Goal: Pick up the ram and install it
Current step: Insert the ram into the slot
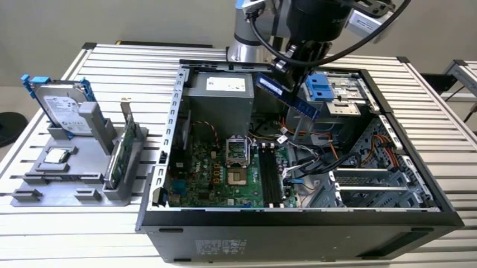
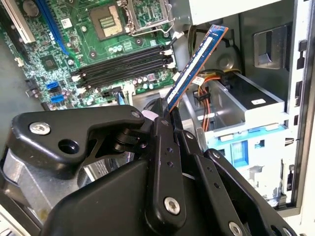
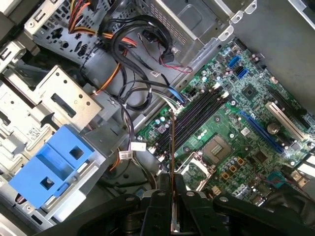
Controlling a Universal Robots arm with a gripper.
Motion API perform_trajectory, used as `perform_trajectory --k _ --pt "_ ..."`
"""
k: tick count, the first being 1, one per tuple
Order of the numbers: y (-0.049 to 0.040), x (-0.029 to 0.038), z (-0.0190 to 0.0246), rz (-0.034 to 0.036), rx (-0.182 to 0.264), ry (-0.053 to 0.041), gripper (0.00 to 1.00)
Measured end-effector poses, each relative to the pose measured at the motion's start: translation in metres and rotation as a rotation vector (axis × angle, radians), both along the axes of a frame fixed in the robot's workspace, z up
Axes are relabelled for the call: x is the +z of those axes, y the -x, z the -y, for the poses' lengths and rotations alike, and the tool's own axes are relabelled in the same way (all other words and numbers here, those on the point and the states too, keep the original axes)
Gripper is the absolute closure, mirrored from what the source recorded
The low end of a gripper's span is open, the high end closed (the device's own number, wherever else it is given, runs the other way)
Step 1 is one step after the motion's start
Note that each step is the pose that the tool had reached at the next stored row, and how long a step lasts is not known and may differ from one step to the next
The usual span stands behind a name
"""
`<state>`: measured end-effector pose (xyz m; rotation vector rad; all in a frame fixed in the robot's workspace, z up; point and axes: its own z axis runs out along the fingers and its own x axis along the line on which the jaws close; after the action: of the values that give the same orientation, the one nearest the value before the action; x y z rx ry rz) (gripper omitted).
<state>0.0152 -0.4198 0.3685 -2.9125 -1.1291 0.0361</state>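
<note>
Robotics lab or test workshop, seen from above. A work table [image 1: 447, 111] of ribbed aluminium slats carries an open computer case [image 1: 298, 234] with its green motherboard [image 1: 223, 178] exposed. Beside the case, a grey moulded fixture [image 1: 67, 187] stands spare parts upright in slots — a hard drive [image 1: 63, 109] and a green card [image 1: 123, 151]. An industrial robot arm [image 1: 249, 33] rises behind the case, its gripper [image 2: 164, 112] clamped on the ram [image 2: 197, 69] — no household or office furnishings around.
</note>
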Motion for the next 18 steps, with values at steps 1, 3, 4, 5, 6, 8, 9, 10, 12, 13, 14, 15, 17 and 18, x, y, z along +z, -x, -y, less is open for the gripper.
perform_trajectory --k 1,3,4,5,6,8,9,10,12,13,14,15,17,18 --pt "0.0000 0.0000 0.0000 0.0000 -0.004 0.0001 1.00" --pt "0.0000 -0.0001 0.0000 0.0000 -0.019 0.0000 1.00" --pt "0.0000 -0.0002 0.0000 0.0000 -0.028 0.0000 1.00" --pt "0.0000 -0.0002 0.0000 0.0000 -0.038 0.0000 1.00" --pt "0.0000 -0.0003 0.0000 0.0000 -0.048 0.0000 1.00" --pt "0.0000 -0.0004 0.0000 0.0000 -0.068 -0.0001 1.00" --pt "0.0000 -0.0005 0.0000 0.0000 -0.079 0.0000 1.00" --pt "0.0000 -0.0005 0.0000 0.0000 -0.091 0.0000 1.00" --pt "0.0000 -0.0007 0.0000 0.0000 -0.109 0.0000 1.00" --pt "0.0000 -0.0008 0.0000 0.0000 -0.119 -0.0001 1.00" --pt "0.0000 -0.0008 0.0000 0.0000 -0.128 0.0000 1.00" --pt "0.0000 -0.0009 0.0000 0.0000 -0.137 0.0000 1.00" --pt "0.0000 -0.0010 0.0000 0.0000 -0.155 0.0001 1.00" --pt "0.0000 -0.0011 0.0000 0.0000 -0.164 0.0000 1.00"
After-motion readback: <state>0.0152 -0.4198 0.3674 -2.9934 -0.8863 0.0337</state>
